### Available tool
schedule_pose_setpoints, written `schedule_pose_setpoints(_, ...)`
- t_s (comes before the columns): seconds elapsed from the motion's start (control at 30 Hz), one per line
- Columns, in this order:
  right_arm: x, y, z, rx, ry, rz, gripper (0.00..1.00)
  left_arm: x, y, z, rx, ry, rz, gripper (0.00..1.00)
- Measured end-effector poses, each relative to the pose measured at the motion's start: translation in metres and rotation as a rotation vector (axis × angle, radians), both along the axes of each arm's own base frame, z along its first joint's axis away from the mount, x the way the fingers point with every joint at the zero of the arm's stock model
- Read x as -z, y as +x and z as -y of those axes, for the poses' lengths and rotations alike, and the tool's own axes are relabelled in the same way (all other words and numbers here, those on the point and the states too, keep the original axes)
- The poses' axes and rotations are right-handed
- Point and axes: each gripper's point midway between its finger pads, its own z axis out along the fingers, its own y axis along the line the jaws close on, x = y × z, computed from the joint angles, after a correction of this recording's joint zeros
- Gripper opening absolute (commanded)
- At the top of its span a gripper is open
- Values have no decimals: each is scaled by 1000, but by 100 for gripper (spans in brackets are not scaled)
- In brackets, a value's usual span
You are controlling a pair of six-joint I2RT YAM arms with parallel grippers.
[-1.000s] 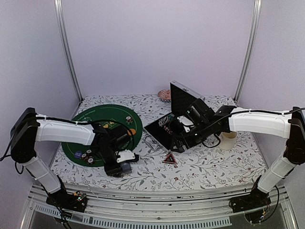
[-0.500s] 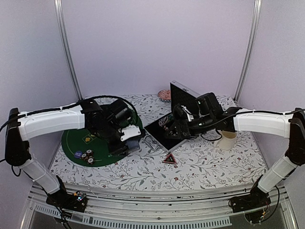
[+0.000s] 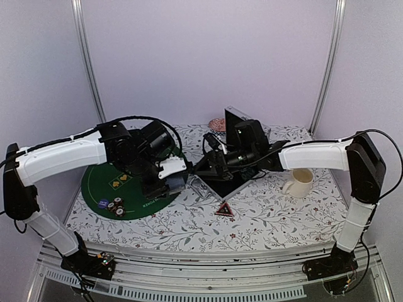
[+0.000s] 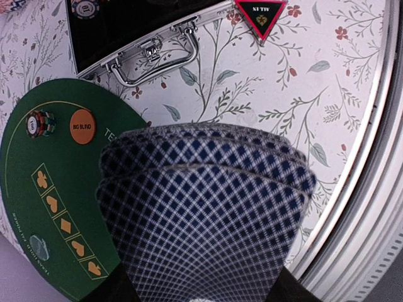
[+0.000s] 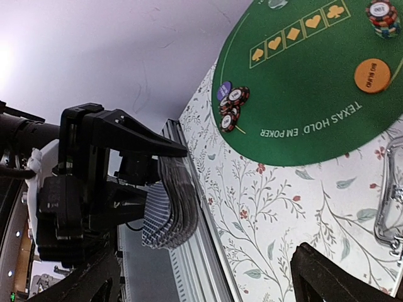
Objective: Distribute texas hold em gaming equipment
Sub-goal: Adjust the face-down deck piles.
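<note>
I've got the left gripper (image 3: 170,177) clamped on a deck of playing cards with blue-and-white checked backs (image 4: 201,207). The deck bows between the jaws and its edges fan slightly. It hangs over the right edge of the round green felt mat printed TEXAS HOLD'EM POKER (image 3: 94,185), just beside the open silver case with black lining (image 3: 225,187).

I see the right gripper (image 5: 204,258) spread wide with nothing in it. It sits above the case's near-left corner, facing the left gripper and the deck, near but apart.

On the mat:
- small orange round BIG BLIND button (image 4: 82,126), with a short stack of striped poker chips (image 4: 39,123) just beside it
- loose cluster of striped chips (image 5: 232,107) at the near-left edge

Several striped chips lie in the case. A red-and-black triangular marker (image 3: 223,209) lies on the floral tablecloth (image 3: 271,220) in front of the case. A cream mug (image 3: 301,182) stands right of the case, well apart from both grippers.
</note>
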Motion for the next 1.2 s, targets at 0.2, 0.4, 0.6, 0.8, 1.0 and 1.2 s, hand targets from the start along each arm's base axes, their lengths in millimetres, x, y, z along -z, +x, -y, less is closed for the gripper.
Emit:
schedule_pose_setpoints(0.2,-2,-2,-28,-60,39,-9,94,-4,2,0,-4,1,13,54)
schedule_pose_setpoints(0.4,9,-3,-46,-110,51,-44,93,-5,5,-1,-8,7,26,53)
schedule_pose_setpoints(0.6,14,-5,-58,-146,71,-67,93,-5,7,1,-10,10,31,53)
schedule_pose_setpoints(0.8,24,-1,-65,-146,68,-91,89,-4,8,0,-12,22,34,53)
schedule_pose_setpoints(1.0,31,2,-65,-119,36,-97,84,-4,10,-1,-16,29,44,52)
schedule_pose_setpoints(1.2,38,8,-62,-95,3,-69,78,-1,11,-2,-17,43,45,51)
